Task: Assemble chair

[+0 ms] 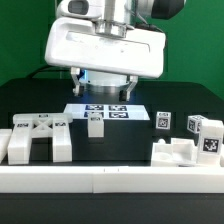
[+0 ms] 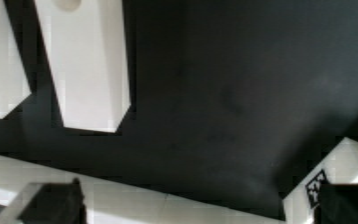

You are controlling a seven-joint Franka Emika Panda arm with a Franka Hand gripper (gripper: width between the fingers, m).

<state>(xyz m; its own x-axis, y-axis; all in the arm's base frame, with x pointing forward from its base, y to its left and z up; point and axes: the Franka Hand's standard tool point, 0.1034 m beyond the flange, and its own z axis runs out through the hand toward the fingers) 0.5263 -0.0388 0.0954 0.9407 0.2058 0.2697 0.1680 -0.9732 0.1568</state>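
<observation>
My gripper (image 1: 103, 88) hangs open and empty above the front middle of the black table. A small white chair block (image 1: 95, 125) stands just in front of the marker board. A large white chair part with legs (image 1: 35, 140) lies at the exterior view's left. Tagged white blocks (image 1: 193, 125) and a low part (image 1: 175, 152) lie at the exterior view's right. In the wrist view two long white bars (image 2: 78, 65) lie on the table, and a tagged white part (image 2: 318, 183) shows near one dark fingertip (image 2: 51, 203).
A long white rail (image 1: 110, 180) runs along the table's front edge. It shows as a pale strip (image 2: 176, 195) in the wrist view. Black table surface (image 2: 229, 100) lies between the bars and the strip.
</observation>
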